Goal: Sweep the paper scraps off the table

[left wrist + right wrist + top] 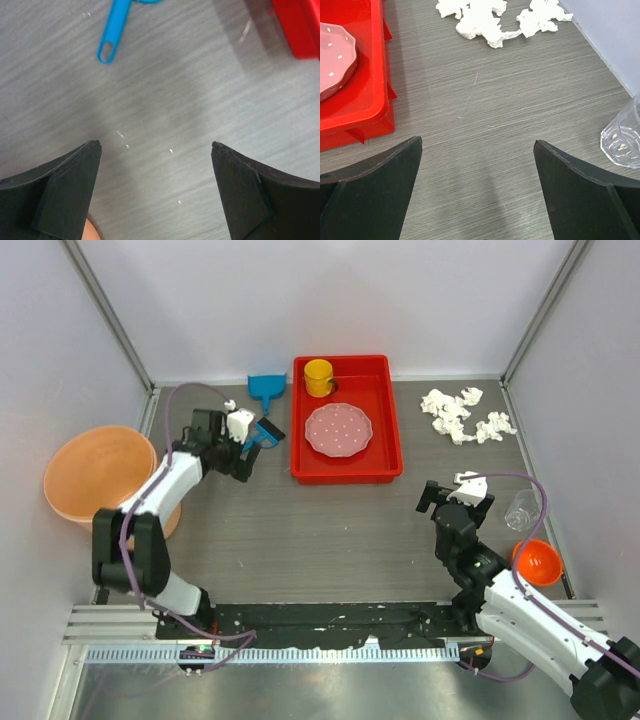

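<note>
Several white crumpled paper scraps (465, 415) lie bunched at the back right of the grey wood-grain table (330, 530); they also show at the top of the right wrist view (487, 20). My right gripper (450, 492) is open and empty over bare table, well short of the scraps (478, 142). My left gripper (250, 452) is open and empty at the left, just short of a blue brush (265, 432). The brush's blue handle (112, 35) lies ahead of the open jaws (155, 145).
A blue dustpan (266, 390) lies at the back. A red tray (345, 472) holds a pink dotted plate (338, 429) and a yellow cup (319, 377). A big orange bowl (100, 480) is far left. A clear glass (522, 508) and a small orange bowl (537, 562) are at the right.
</note>
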